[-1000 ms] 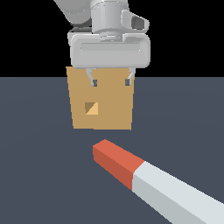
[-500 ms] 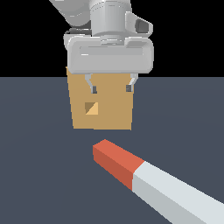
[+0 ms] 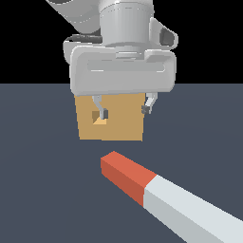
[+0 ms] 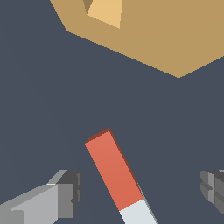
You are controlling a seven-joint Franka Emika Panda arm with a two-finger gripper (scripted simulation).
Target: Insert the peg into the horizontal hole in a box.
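The peg lies flat on the dark floor, its red end pointing toward the box and its pale grey-white length running to the exterior view's lower right. The tan box stands behind it. Its square hole is partly hidden by one finger. My gripper is open and empty and hangs in the air in front of the box. In the wrist view the peg's red end lies between the two open fingers, with the box and the hole beyond it.
The dark blue-grey floor spreads all around the peg and the box. Nothing else stands on it. The background above the floor is black.
My hand has come nearer to the exterior camera and looms larger in front of the box. The fingers stay open. The peg and the box have not moved.
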